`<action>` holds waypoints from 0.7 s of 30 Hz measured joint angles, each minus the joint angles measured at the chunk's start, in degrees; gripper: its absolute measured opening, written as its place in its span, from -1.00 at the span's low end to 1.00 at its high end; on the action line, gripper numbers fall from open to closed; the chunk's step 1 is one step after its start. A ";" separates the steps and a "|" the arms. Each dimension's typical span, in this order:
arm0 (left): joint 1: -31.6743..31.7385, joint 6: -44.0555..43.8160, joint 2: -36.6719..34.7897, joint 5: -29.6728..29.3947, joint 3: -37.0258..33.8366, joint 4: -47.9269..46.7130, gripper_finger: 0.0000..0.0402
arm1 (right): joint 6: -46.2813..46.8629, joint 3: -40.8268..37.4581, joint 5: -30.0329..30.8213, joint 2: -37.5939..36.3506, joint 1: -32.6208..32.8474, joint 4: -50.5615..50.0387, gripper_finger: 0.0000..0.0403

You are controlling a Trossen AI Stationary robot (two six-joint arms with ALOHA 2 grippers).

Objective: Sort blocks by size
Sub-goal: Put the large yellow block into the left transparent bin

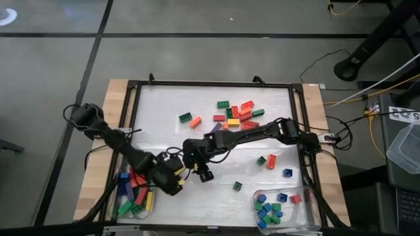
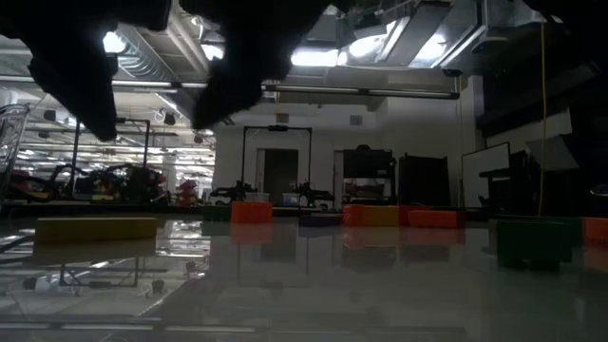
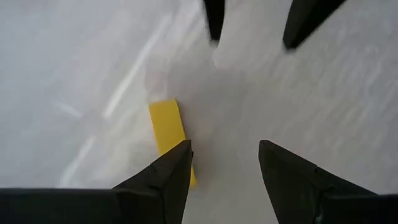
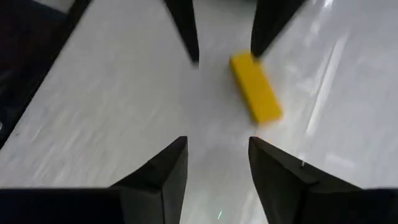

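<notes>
Two claws, left (image 3: pixel 224 162) and right (image 4: pixel 217 158), hang open and seemingly empty beside one long yellow block (image 4: pixel 256 87).

Long yellow brick (image 4: pixel 256 87) lying flat on the white counter (image 1: pixel 164 105), loose. Mixed cluster (image 1: pixel 236 115) of red, green and orange ones farther back, a few strays (image 1: pixel 270 161) to the right, small blue-green ones (image 1: pixel 269 210) and long ones (image 1: pixel 133 193) piled at opposite near corners.

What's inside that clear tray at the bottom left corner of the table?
The left tray holds long blocks: red, blue, green, yellow, purple. The left arm covers part of it, so more may be hidden.
</notes>
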 joint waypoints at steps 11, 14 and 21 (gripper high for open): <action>6.60 1.86 6.31 8.07 0.02 -0.39 -0.13 | 0.23 -0.07 7.67 -1.35 -0.10 -21.77 -0.35; 7.69 3.07 7.41 8.04 0.02 -0.77 -0.13 | 0.16 -0.06 11.27 -1.46 -0.09 -24.50 -0.39; 9.43 3.31 8.40 8.03 0.02 -0.31 -0.13 | -0.26 -0.06 13.10 -1.47 -0.05 -25.39 -0.39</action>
